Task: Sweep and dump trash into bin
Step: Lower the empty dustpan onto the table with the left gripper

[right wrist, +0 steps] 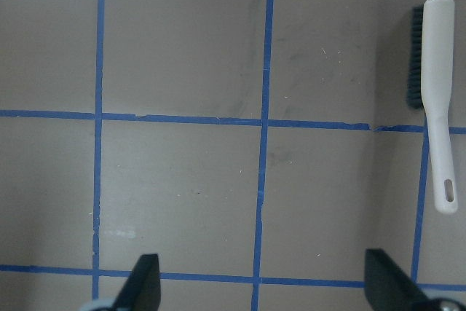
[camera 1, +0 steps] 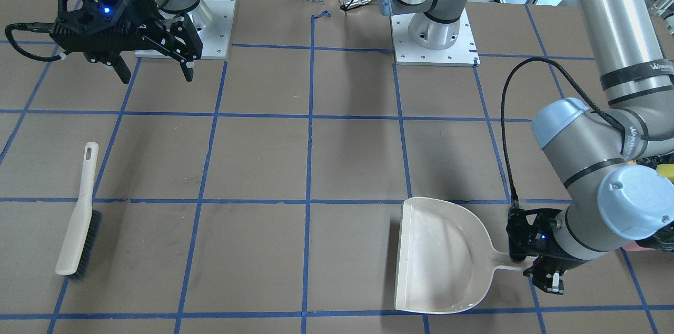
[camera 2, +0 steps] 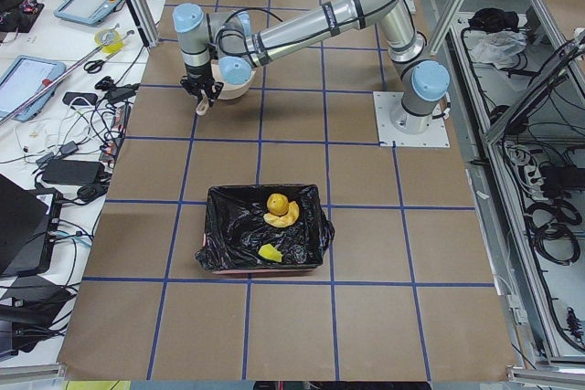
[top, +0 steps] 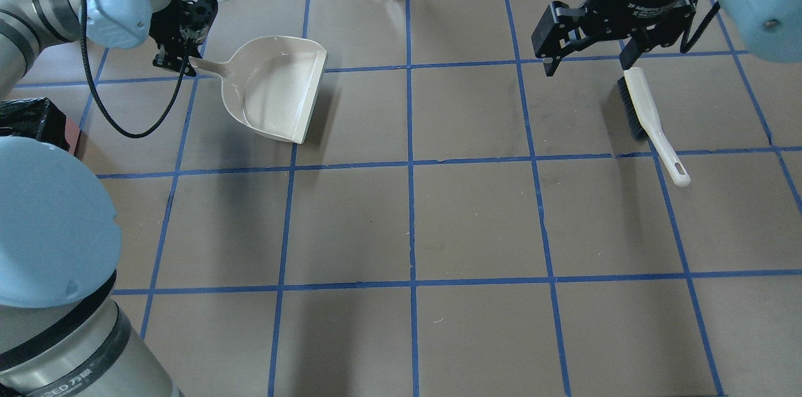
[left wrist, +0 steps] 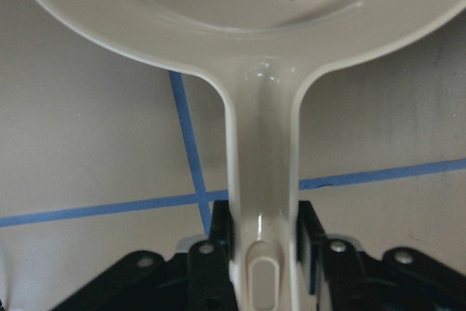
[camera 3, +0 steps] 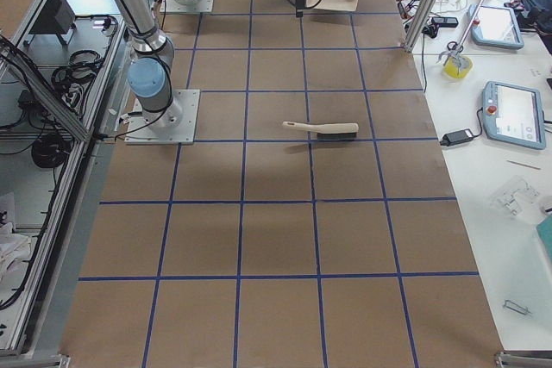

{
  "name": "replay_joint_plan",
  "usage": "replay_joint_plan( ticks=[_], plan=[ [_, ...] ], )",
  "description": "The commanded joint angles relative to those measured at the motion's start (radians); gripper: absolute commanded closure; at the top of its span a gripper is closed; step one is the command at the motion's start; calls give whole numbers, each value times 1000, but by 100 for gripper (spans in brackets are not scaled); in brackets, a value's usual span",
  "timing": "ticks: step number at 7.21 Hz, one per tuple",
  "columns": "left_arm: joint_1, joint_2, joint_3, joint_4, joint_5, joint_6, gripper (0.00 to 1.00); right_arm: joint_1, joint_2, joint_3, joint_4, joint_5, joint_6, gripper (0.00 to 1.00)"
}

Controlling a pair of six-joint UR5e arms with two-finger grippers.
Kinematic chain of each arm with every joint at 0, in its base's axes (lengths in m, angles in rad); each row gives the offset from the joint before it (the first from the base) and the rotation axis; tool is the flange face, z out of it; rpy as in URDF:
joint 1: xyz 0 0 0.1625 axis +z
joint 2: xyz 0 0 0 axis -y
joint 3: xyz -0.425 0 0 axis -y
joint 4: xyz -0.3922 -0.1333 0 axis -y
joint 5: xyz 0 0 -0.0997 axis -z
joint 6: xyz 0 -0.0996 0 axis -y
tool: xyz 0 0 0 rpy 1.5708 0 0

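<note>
beige dustpan (camera 1: 442,255) in left pincer (left wrist: 266,234), brush (camera 1: 79,218) apart

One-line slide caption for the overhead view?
Left gripper holds the empty dustpan by its handle; right gripper hangs open, brush lying free.

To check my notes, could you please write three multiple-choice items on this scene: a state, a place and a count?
1. The left hand is:
A) open
B) shut on the dustpan handle
C) shut on nothing
2. The trash lies:
A) in the dustpan
B) in the bin
C) out of view
3. How many trash pieces show?
A) one
B) five
C) three

Key:
1 B: the wrist view shows its fingers clamped on the handle.
2 B: the pieces rest on the bin's black liner, and the dustpan is bare.
3 C: a round lump, a curved ring and a wedge lie there.
</note>
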Motion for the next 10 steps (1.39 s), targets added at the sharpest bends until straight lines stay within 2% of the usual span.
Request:
replay_joint_plan(
  ticks=[1, 9, 10],
  plan=[
    [-7, -19, -26, 3, 5, -1, 100, 0, 0, 0, 0, 0, 0, 0],
    [-29, -14, -41, 11, 7, -130, 100, 0, 0, 0, 0, 0, 0, 0],
    [-27, -16, -46, 14, 5, -133, 88, 0, -2, 0, 2, 0, 0, 0]
  ],
)
